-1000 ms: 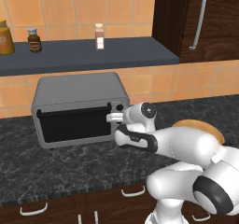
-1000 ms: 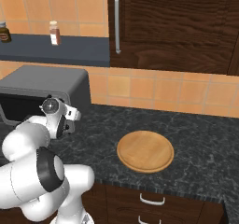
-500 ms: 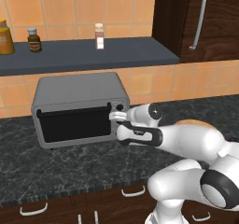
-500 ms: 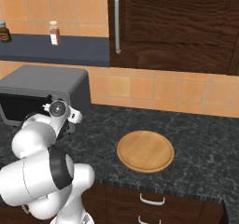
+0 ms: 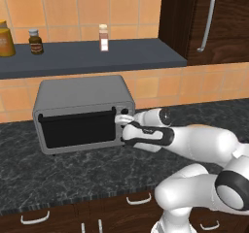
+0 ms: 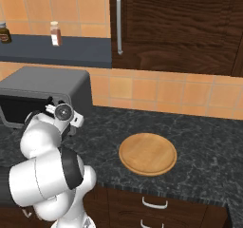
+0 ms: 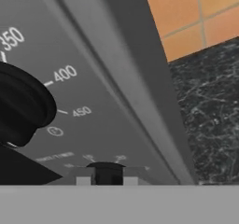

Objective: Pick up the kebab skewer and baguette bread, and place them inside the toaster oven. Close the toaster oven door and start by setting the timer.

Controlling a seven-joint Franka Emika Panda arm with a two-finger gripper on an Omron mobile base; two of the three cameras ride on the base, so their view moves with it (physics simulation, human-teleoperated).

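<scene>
The arm is reaching across the bench to the knob column on the right front of the toaster oven, which is standing against the tiled wall below a shelf of jars. The toaster oven door is sitting closed, dark glass flush in its frame, so the timer-setting step is judged to be in hand. The tool is pressing up to the knobs; the base views are not showing clearly whether it is touching one. In the hand view a black temperature knob, ringed by marks 350 to 450, is lying at left, and a lower knob is peeking between the fingertips. Jaw opening cannot be told. The next move calls for a firm grip on the timer knob, then a twist. The round wooden plate is lying bare.
</scene>
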